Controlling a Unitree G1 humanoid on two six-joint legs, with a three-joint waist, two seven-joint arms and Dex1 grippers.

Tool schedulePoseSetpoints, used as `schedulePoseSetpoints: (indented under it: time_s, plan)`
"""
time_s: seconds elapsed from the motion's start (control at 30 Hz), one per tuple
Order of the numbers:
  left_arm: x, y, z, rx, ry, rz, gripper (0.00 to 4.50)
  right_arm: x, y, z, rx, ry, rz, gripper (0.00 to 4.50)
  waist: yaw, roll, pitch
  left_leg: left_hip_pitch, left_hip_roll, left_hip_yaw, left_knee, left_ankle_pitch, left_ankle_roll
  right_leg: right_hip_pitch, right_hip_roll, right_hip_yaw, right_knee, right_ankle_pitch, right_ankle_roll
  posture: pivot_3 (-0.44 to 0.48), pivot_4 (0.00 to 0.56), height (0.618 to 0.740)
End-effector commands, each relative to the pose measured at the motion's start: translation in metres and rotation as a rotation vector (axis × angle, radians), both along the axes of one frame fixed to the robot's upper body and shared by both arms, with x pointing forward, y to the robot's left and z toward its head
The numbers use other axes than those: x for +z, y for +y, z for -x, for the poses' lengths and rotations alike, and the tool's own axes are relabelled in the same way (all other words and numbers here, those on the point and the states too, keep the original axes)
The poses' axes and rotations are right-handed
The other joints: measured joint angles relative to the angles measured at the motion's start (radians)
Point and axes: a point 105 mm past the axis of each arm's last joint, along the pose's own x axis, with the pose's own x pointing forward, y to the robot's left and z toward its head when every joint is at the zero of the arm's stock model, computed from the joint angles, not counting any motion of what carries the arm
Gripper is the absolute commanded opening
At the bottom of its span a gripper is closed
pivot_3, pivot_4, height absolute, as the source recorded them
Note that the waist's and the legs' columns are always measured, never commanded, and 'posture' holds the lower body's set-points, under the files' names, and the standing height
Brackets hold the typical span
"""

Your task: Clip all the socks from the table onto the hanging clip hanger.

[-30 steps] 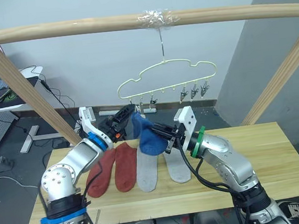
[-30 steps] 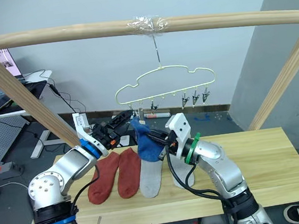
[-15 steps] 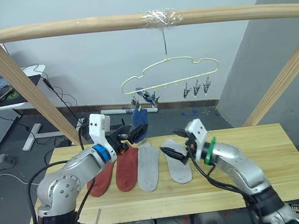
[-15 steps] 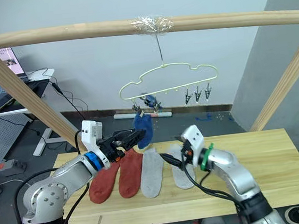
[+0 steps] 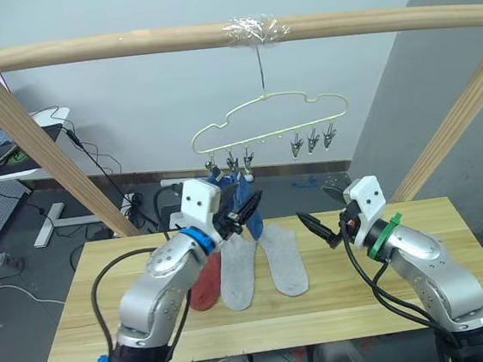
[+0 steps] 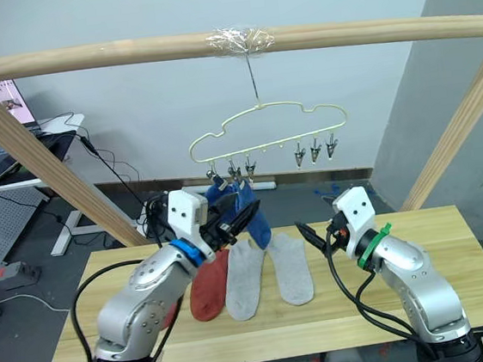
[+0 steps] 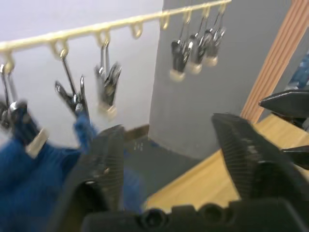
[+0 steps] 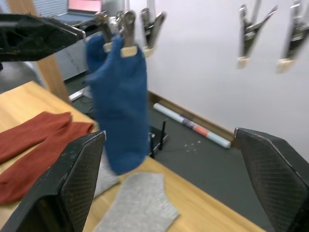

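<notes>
Toward the bench's [image 5: 456,245] far edge, grey socks [image 5: 282,261] lying lengthwise between both wide-open, empty end effectors, left [image 5: 249,209] nearer than right [image 5: 317,224], below the clip hanger [image 5: 271,130].

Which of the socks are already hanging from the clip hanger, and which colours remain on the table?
The blue socks hang from the clip hanger, off the table. The grey socks and rust-red socks lie flat on it.

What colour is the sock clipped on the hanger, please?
Blue; the sock shows best in the right wrist view.
</notes>
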Motion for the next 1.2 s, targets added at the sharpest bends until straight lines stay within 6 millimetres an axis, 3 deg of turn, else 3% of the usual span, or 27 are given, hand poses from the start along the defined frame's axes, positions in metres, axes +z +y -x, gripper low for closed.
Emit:
schedulePoseSetpoints:
  time_s: [0.03,0.53,1.2]
  plan:
    - [0.011,-0.006,-0.007,0.033,-0.092,-0.015,2.15,0.024,0.004,0.001,0.006,-0.082,-0.03,4.5,-0.001,0.0,0.0,0.0,0.0,0.0,0.0,0.0,0.0,0.0,0.0,0.0,0.0,0.0,0.0,-0.046,0.099,0.74]
    - [-0.008,-0.006,-0.05,0.212,-0.184,-0.014,2.15,0.054,0.016,0.011,0.084,-0.145,-0.135,4.5,-0.004,0.0,0.0,0.0,-0.001,0.0,0.002,0.0,0.0,0.001,0.0,0.0,0.0,0.001,0.002,-0.082,0.102,0.74]
    - [0.008,-0.015,-0.077,0.228,-0.232,0.019,2.15,0.059,0.015,0.006,0.063,-0.155,-0.128,4.5,-0.017,0.0,0.0,0.0,-0.001,0.0,0.002,0.0,0.0,0.001,0.0,0.0,0.0,0.001,0.002,-0.108,0.115,0.74]
